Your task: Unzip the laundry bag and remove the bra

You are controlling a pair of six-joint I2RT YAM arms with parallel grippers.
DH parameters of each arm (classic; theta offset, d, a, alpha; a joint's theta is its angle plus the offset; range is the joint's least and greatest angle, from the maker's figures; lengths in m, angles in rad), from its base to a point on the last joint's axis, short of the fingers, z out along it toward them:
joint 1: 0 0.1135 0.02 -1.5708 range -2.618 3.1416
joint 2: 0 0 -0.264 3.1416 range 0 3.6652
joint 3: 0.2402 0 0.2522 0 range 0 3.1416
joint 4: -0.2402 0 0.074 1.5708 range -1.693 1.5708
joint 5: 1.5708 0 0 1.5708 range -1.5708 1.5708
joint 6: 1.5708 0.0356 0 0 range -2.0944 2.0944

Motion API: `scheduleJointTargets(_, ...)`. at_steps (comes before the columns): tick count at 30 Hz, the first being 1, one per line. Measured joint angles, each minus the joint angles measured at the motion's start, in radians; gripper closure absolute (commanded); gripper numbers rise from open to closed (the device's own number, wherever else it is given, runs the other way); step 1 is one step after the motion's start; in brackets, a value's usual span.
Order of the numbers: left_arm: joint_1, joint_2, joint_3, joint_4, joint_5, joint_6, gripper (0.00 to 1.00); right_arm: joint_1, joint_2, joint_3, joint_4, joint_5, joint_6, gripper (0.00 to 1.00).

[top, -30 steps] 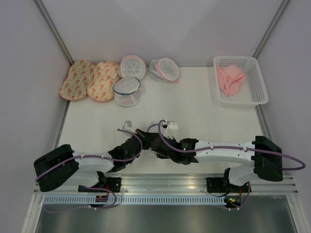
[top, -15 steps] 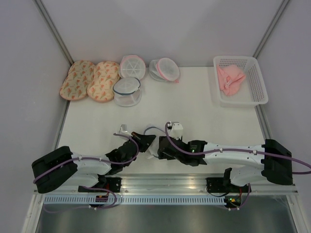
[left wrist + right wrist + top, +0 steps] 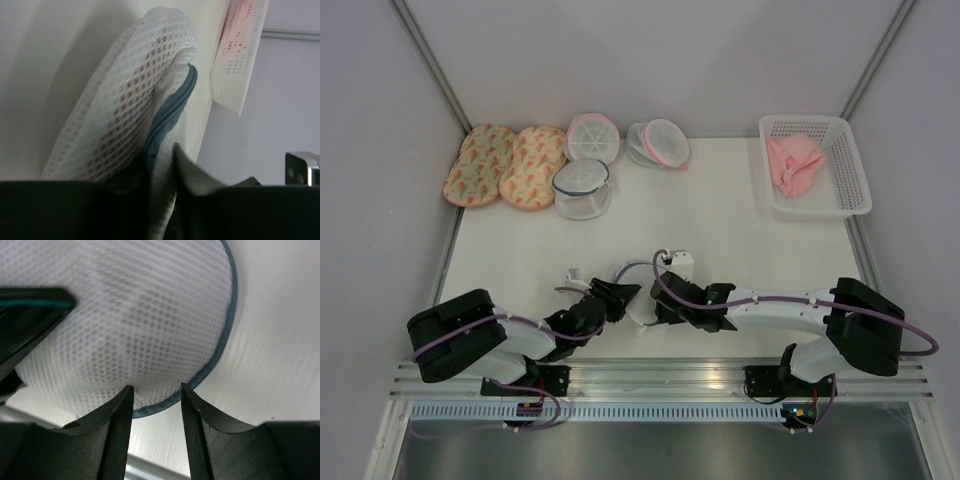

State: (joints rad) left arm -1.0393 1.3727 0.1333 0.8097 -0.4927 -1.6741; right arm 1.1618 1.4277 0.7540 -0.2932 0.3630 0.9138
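The laundry bag (image 3: 642,310), white mesh with a blue-grey rim (image 3: 170,110), lies near the table's front edge between my two grippers. In the left wrist view a dark red tint, the bra (image 3: 125,115), shows faintly through the mesh. My left gripper (image 3: 623,293) (image 3: 162,172) is opening around a fold of the bag beside the rim. My right gripper (image 3: 656,305) (image 3: 155,387) stands open, its fingertips against the mesh dome (image 3: 140,315) with the rim (image 3: 220,350) crossing between them. The zip pull is not visible.
At the back left lie two peach patterned pads (image 3: 480,163) (image 3: 533,165), two pink-rimmed mesh bags (image 3: 592,135) (image 3: 660,143) and another blue-rimmed mesh bag (image 3: 582,187). A white basket (image 3: 850,170) with a pink cloth (image 3: 793,163) stands back right. A metal rail (image 3: 660,375) runs along the near edge.
Both arms have lowered toward the table and more of the white bag now shows between them. The right jaws widened, then narrowed a little. The left jaws have eased slightly.
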Motion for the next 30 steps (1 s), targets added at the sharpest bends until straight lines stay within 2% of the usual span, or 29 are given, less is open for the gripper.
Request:
scheduleJointTargets(3,0.000,0.001,-0.018,0.013,0.023,-0.007,0.40,-0.066,0.028,-0.020,0.025,-0.026,-0.048,0.53)
scheduleJointTargets(7,-0.003,-0.047,-0.044,-0.014,0.073,-0.005,0.33,-0.157,0.071,-0.030,0.064,-0.040,-0.107,0.55)
scheduleJointTargets(11,-0.005,-0.237,-0.057,-0.169,0.079,0.024,0.27,-0.200,0.102,-0.030,0.104,-0.066,-0.158,0.55)
scheduleJointTargets(16,-0.005,-0.507,-0.058,-0.359,0.035,0.111,0.27,-0.224,0.106,-0.030,0.129,-0.096,-0.206,0.56)
scheduleJointTargets(19,-0.006,-0.559,-0.057,-0.408,0.005,0.169,0.28,-0.224,0.106,-0.029,0.132,-0.107,-0.224,0.57)
scheduleJointTargets(22,-0.005,-0.515,-0.039,-0.442,-0.014,0.230,0.30,-0.225,0.106,-0.026,0.131,-0.122,-0.241,0.57)
scheduleJointTargets(25,-0.005,-0.408,0.020,-0.474,-0.014,0.285,0.40,-0.226,0.105,-0.022,0.127,-0.131,-0.254,0.58)
scheduleJointTargets(26,-0.006,-0.378,0.039,-0.479,-0.012,0.299,0.58,-0.226,0.103,-0.022,0.125,-0.134,-0.257,0.59)
scheduleJointTargets(28,-0.005,-0.315,0.084,-0.477,-0.010,0.333,0.75,-0.226,0.096,-0.022,0.115,-0.140,-0.264,0.59)
scheduleJointTargets(29,-0.005,-0.296,0.098,-0.475,-0.007,0.348,0.93,-0.227,0.090,-0.022,0.111,-0.143,-0.266,0.60)
scheduleJointTargets(30,-0.005,-0.284,0.108,-0.470,-0.005,0.358,0.98,-0.227,0.080,-0.023,0.105,-0.149,-0.269,0.59)
